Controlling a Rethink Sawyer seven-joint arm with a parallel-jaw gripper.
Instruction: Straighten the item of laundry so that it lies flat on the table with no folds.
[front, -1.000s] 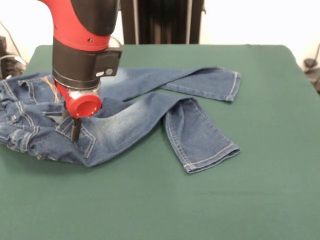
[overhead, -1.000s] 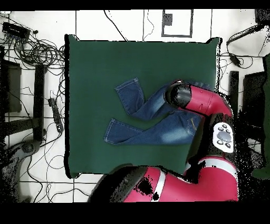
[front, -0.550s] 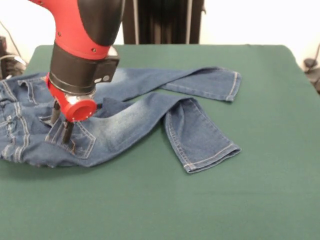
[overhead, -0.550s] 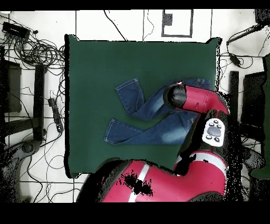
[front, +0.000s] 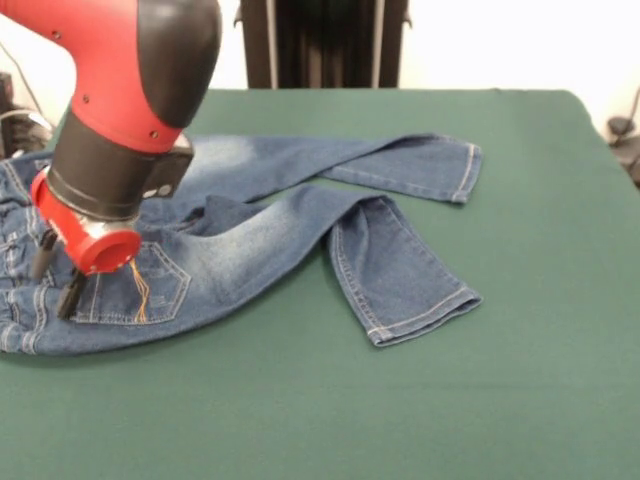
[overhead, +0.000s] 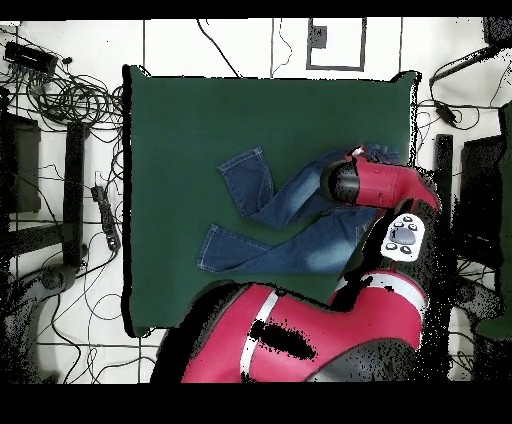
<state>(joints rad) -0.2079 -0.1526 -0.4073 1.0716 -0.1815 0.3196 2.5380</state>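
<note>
We see a small pair of blue jeans (front: 270, 235) lying on the green counter (front: 520, 380). In the front view the jeans sit toward nine o'clock on the counter, with the waist part at the left edge of the picture. Two legs (front: 400, 165) reach out toward three o'clock. The far leg lies long and mostly flat, and its hem ends near two o'clock. The near leg (front: 395, 270) bends in the middle and turns down toward five o'clock, so it is not straight. The cloth is bunched and wrinkled where the two legs meet. A back pocket (front: 135, 290) with orange stitching faces up, close to the waist.

The red and black arm (front: 130, 110) comes down from the top left. Its gripper (front: 58, 275) is at the waist part of the jeans, right beside the pocket. We see two dark fingers (front: 70, 295) under the red ring. They stand apart from each other, with a gap between them. Their tips are down at the denim, but we cannot tell if they pinch any cloth.

In the overhead view the jeans (overhead: 290, 215) lie near the middle of the counter (overhead: 180, 120), a bit toward three o'clock. The legs point toward nine o'clock there. The arm (overhead: 385, 190) covers the waist end, so the gripper is hidden from above. Lots of green counter shows around the jeans, except at the waist end.
</note>
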